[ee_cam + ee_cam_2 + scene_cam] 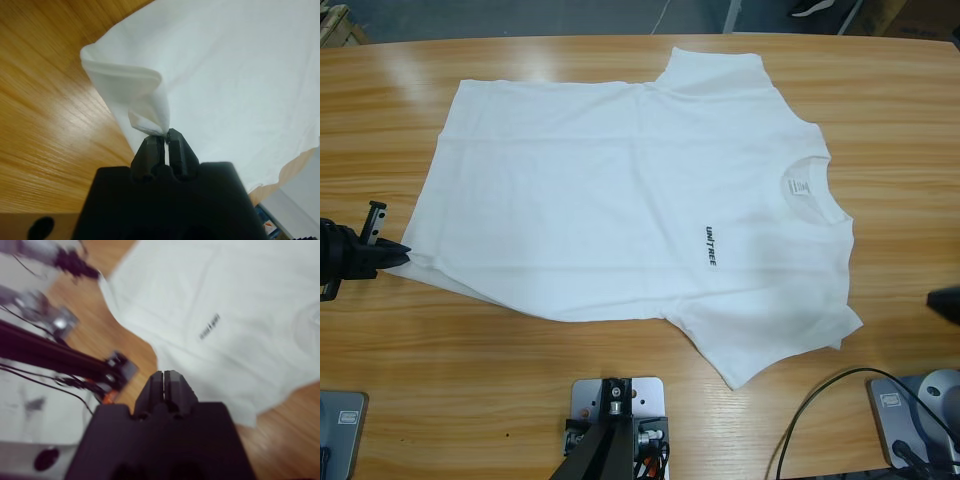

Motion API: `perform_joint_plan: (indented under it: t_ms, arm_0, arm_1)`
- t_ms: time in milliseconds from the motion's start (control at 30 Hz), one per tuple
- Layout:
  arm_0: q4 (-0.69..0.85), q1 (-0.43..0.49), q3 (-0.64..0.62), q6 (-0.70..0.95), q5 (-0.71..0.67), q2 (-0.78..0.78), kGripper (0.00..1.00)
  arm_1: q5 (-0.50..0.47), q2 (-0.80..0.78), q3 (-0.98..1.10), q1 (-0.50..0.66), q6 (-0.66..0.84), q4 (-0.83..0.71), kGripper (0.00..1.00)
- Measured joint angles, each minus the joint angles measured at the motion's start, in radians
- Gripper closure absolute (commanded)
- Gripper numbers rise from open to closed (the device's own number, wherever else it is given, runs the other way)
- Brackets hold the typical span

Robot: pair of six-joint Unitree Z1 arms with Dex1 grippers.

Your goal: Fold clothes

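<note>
1. Counter (620, 380) carries the T-shirt (620, 190) spread flat, long axis 9 to 3 o'clock, collar toward 3.
2. Left gripper (402, 254), at 9 o'clock, has its jaws closed on the hem corner; the shirt stretches away toward 3.
3. Right gripper (163, 374), jaws closed and empty, hovers off the 3 o'clock edge, beside the sleeve.

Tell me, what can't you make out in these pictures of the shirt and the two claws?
- Right gripper: cut off by the high view's right edge; only a dark tip shows.
- Neck label on the T-shirt: print too small in the high view.
- Chest lettering: blurred in the right wrist view.
- Left gripper: the pinched hem corner hides the table beneath.
</note>
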Motion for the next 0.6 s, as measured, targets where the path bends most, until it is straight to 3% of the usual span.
perform_joint_plan:
  t_ms: [367,400,467,500,533,600]
  arm_0:
    - [0.0,0.0,0.0,0.0,0.0,0.0,1.0]
    - [0.0,0.0,0.0,0.0,0.0,0.0,1.0]
    - [0.0,0.0,0.0,0.0,0.0,0.0,1.0]
    - [0.0,0.0,0.0,0.0,0.0,0.0,1.0]
    - [0.0,0.0,0.001,0.0,0.0,0.0,1.0]
    - [0.0,0.001,0.001,0.0,0.0,0.0,1.0]
  arm_1:
    - [0.333,0.211,0.004,-0.399,-0.076,-0.02,1.0]
    - [0.356,0.251,0.004,-0.426,-0.073,-0.026,0.887]
    - [0.378,0.339,0.004,-0.454,-0.076,-0.047,0.264]
    - [0.378,0.377,0.004,-0.458,-0.084,-0.059,0.07]
    - [0.378,0.407,0.004,-0.46,-0.099,-0.075,0.014]
    - [0.379,0.434,0.004,-0.462,-0.162,-0.113,0.0]
